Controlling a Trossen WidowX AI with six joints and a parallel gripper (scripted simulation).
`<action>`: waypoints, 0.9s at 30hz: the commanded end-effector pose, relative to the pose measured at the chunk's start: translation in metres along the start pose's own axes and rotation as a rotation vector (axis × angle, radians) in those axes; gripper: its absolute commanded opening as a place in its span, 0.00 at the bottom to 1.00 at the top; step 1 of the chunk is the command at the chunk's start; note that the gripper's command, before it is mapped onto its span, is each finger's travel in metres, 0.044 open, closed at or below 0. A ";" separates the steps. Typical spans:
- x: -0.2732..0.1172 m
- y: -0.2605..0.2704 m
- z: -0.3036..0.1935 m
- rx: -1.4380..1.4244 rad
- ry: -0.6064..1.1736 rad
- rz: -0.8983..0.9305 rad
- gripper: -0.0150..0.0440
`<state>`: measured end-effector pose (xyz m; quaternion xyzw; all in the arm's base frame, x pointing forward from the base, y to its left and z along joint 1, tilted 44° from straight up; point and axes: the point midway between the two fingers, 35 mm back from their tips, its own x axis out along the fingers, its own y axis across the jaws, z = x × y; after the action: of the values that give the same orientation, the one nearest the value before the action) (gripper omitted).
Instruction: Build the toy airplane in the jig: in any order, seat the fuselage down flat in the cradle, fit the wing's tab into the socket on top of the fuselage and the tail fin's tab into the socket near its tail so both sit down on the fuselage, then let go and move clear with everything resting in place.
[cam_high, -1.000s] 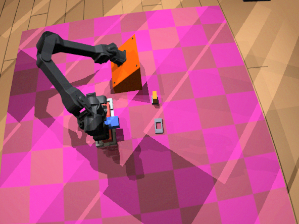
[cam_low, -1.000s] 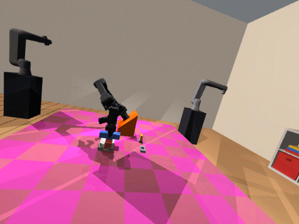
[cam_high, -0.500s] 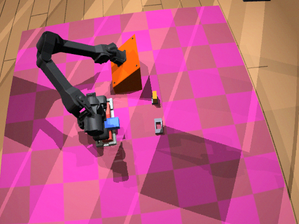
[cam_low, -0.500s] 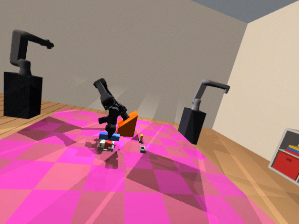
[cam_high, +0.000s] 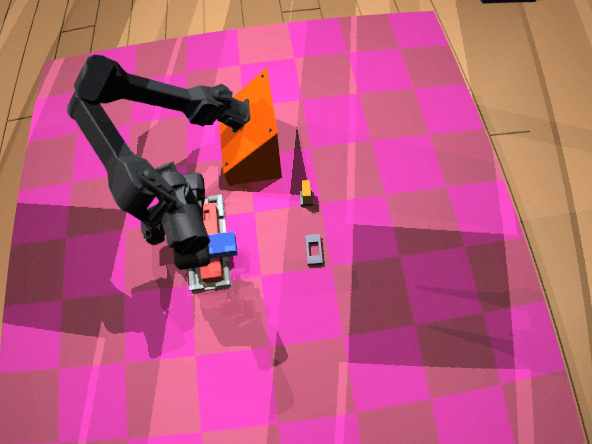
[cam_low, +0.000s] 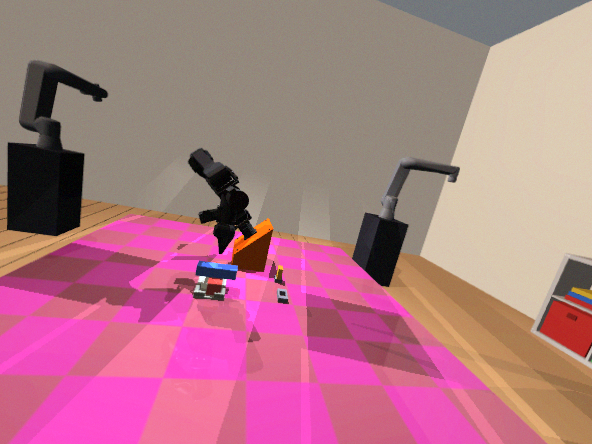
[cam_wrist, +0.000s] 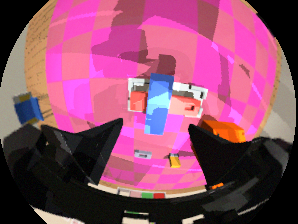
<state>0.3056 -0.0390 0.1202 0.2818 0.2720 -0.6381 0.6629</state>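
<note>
Crosswise, the wing (cam_high: 223, 244) (cam_low: 216, 270) (cam_wrist: 159, 107) is lying over the fuselage (cam_high: 210, 272) (cam_low: 215, 285) (cam_wrist: 138, 101), its long axis running roughly square to the fuselage's and one end pointing towards the side where the grey frame (cam_high: 313, 260) (cam_low: 282, 298) (cam_wrist: 136, 153) is lying on the table (cam_high: 310, 310) (cam_low: 210, 400) (cam_wrist: 75, 95). The fuselage is resting lengthwise within the cradle (cam_high: 212, 287) (cam_low: 210, 298) (cam_wrist: 201, 90), its tail, with the socket showing, pointing towards the orange wedge (cam_high: 260, 110) (cam_low: 255, 255) (cam_wrist: 225, 131). Whether the wing's tab is sitting fully down, the views are not making clear. The fingers (cam_low: 223, 237) are standing wide open, holding nothing; they are hovering above the wing, apart from it, and in the wrist view a wide gap is showing between their tips. Meanwhile the yellow fin (cam_high: 306, 192) (cam_low: 280, 272) (cam_wrist: 174, 160) is standing off the fuselage, upright near the grey frame, on the wedge's side of it. The arm (cam_high: 102, 130) (cam_low: 215, 175) is reaching out from the wedge, covering part of the cradle from above
</note>
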 end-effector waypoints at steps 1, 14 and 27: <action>-0.010 0.000 0.000 0.009 0.002 -0.015 1.00; -0.007 0.001 0.000 -1.025 0.009 -0.012 1.00; -0.006 0.001 0.001 -1.468 0.012 -0.011 1.00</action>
<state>0.3061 -0.0349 0.1277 -0.1242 0.5778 -0.3901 0.7060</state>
